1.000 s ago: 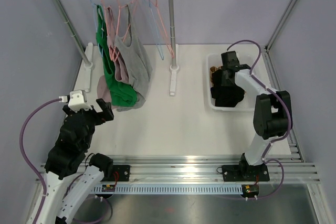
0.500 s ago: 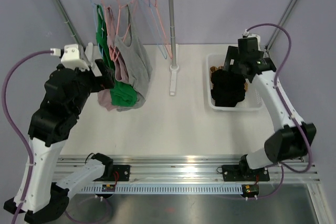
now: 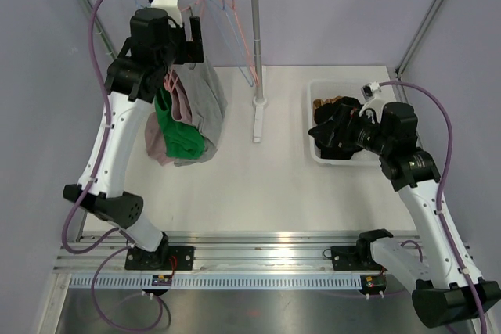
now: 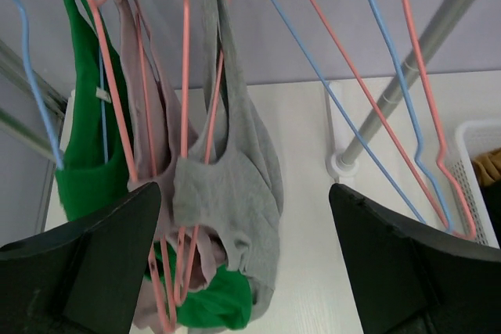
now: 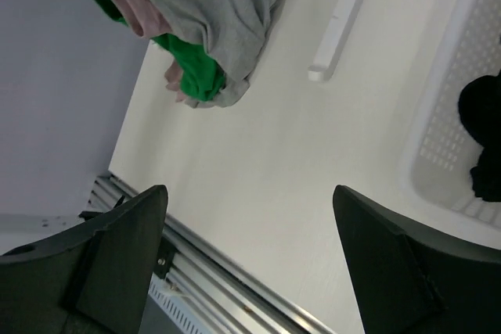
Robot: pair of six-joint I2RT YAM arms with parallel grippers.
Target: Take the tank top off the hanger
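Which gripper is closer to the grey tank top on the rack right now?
Left. The left gripper hovers up at the rail, just above the grey tank top. The right gripper is far across the table, over the white basket.

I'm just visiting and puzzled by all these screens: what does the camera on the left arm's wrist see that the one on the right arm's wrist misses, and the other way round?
Only the left wrist view shows the hangers clearly: the grey tank top hangs on a pink hanger, with empty blue and pink hangers beside it.

Only the right wrist view shows the metal rail at the table's near edge.

Both show the grey, pink and green tops, the rack's foot, a bit of the basket, and their own open fingers.
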